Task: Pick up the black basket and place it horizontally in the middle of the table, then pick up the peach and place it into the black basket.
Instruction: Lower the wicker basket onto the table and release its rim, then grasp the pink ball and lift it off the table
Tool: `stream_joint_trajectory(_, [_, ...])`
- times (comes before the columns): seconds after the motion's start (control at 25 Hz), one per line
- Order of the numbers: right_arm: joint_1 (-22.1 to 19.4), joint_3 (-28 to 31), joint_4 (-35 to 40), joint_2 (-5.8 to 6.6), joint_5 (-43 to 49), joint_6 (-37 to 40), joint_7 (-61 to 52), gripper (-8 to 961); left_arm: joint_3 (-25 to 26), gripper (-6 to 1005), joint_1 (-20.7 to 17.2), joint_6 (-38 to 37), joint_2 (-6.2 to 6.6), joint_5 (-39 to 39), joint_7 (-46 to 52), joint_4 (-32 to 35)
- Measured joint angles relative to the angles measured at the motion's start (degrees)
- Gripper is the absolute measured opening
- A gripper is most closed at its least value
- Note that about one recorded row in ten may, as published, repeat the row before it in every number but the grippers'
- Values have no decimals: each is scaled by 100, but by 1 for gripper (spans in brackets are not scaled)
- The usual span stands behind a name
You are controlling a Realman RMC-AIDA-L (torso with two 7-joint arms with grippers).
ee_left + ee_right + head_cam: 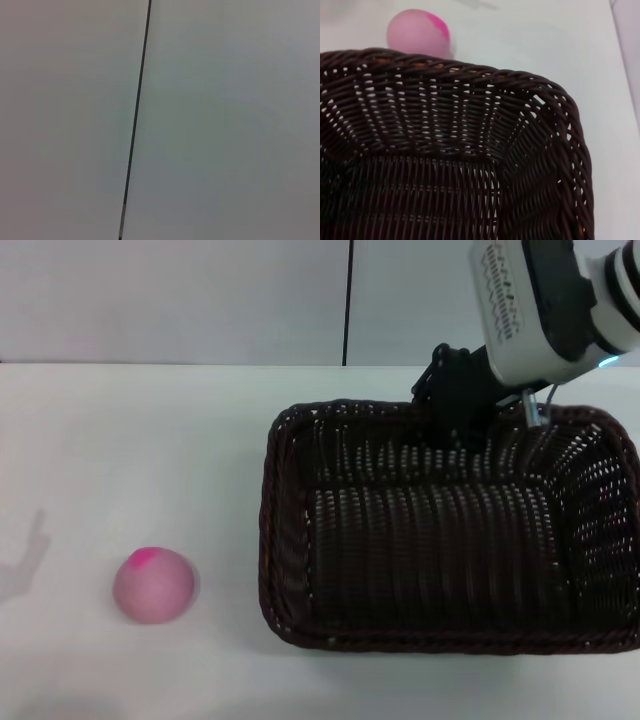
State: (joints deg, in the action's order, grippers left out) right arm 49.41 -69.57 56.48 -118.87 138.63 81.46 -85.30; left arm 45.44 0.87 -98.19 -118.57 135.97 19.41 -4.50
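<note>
The black basket [290, 625] is a large dark woven basket. It rests on the white table [120, 440], filling the right half of the head view, with its long side across. My right gripper [462, 410] is at the middle of the basket's far rim. The peach [153, 585] is pale pink with a magenta patch on top. It lies on the table to the left of the basket, apart from it. The right wrist view looks into the basket [470, 75], with the peach [417, 34] beyond its rim. My left gripper is out of view.
A pale wall with a dark vertical seam [349, 300] stands behind the table. The left wrist view shows only that wall and seam [135, 125]. The basket reaches the right edge of the head view. A faint shadow [25, 560] lies on the table at far left.
</note>
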Motion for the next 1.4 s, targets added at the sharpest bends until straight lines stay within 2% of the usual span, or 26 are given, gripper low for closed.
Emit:
stream_joint_trajectory(0.4, [-163, -280, 55, -32, -150, -141, -142, 294, -7, 842, -43, -62, 0, 0, 2, -7])
stream_joint_trajectory(0.64, [-542, -213, 505, -12, -695, 10, -156, 321, -9, 842, -44, -69, 8, -1, 2, -8])
stream_joint_trajectory(0.72, [-723, 56, 756, 7, -1068, 267, -157, 398, -9, 842, -40, -131, 17, -1, 146, -7])
stream_joint_trajectory(0.88, [-971, 294, 1014, -2, -1254, 434, -189, 541, -11, 842, -31, -196, 32, 0, 325, 7])
stream_joint_trajectory(0.92, [-1254, 394, 1272, -7, -1531, 476, -267, 568, -48, 842, 15, -398, 59, 16, 626, 188])
stream_joint_trajectory(0.96, [-1254, 394, 1272, -7, -1531, 476, -267, 595, -94, 842, 29, -478, 67, 19, 685, 291])
stream_joint_trajectory(1.08, [-1782, 598, 1662, 1, -2326, 544, -348, 676, -281, 842, 99, -660, 98, 22, 870, 566])
stream_joint_trajectory(1.24, [-2694, 958, 1944, -4, -4003, 602, -349, 676, -1163, 842, 400, -906, 158, 25, 1513, 1525])
stream_joint_trajectory(1.28, [-2919, 1008, 1933, -4, -4448, 608, -324, 676, -1163, 841, 400, -906, 158, 25, 1513, 1525])
stream_joint_trajectory(1.32, [-3374, 1082, 1788, -11, -5227, 598, -141, 676, -1766, 841, 560, -937, 175, 23, 1882, 1976])
stream_joint_trajectory(1.36, [-3374, 1082, 1788, -11, -5227, 598, -141, 676, -1946, 841, 607, -939, 174, 26, 1987, 2092])
stream_joint_trajectory(1.4, [-3556, 1096, 1696, -19, -5511, 607, -31, 676, -2090, 840, 645, -939, 173, 24, 2069, 2189])
